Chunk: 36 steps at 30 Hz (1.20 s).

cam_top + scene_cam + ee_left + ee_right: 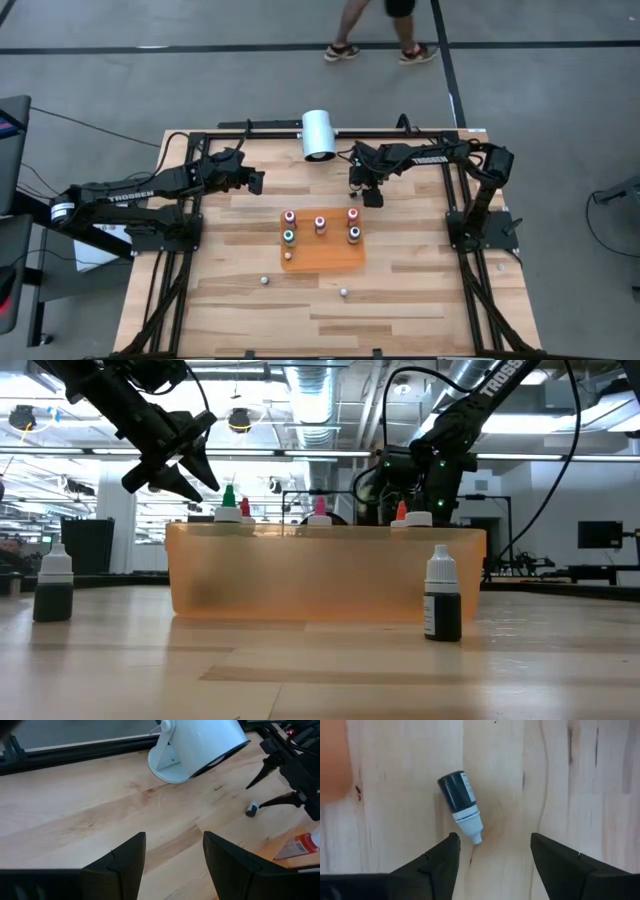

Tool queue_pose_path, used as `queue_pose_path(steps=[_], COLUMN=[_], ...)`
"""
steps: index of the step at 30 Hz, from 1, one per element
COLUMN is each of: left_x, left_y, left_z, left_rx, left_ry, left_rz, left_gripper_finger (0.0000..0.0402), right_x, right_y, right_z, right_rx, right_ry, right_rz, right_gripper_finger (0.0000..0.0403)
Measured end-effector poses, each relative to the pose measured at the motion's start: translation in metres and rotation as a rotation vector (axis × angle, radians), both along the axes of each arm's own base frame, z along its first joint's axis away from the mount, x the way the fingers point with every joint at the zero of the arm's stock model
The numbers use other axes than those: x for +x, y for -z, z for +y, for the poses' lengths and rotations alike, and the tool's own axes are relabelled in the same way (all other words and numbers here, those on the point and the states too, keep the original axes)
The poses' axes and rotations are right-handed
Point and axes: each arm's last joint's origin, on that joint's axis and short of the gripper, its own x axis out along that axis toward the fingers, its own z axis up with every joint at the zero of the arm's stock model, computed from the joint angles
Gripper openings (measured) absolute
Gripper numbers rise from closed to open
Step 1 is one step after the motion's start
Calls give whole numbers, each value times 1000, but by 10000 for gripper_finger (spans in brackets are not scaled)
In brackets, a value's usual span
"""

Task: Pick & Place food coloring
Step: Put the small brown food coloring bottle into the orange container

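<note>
The right gripper [490, 857] is hovering over a dark bottle [460, 805] lying on its side on the bare wood, fingers spread wide and holding nothing. In the right wrist view the bottle's long axis is running from about eleven o'clock at its dark base to five o'clock at its white tip, so it is sitting skewed to the gap, nearer one finger. In the high view this spot is at roughly one o'clock from the orange tray [322, 250], where other food coloring bottles are standing. The left gripper [172, 862] is waiting well apart, also open and empty. The fallen bottle is probably the speck under the right gripper [371, 196] overhead, though barely discernible there.
</note>
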Motion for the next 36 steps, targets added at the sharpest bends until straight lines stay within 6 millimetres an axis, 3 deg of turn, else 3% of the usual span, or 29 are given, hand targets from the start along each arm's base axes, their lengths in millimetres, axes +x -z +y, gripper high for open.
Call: queue_pose_path(steps=[13,20,30,36], left_x=[0,0,0,0], left_y=[0,0,0,0], left_z=[0,0,0,0], left_rx=[0,1,0,1], left_ry=[-1,-1,0,-1], left_rz=[0,0,-1,0], left_gripper_finger=[190,190,190,190], right_x=[4,9,15,15], right_y=[0,17,16,16], right_z=[8,6,0,1], right_rx=[35,70,79,77], right_ry=[-105,-104,-96,-96], right_rz=[-25,23,29,32], right_gripper_finger=[232,232,231,201])
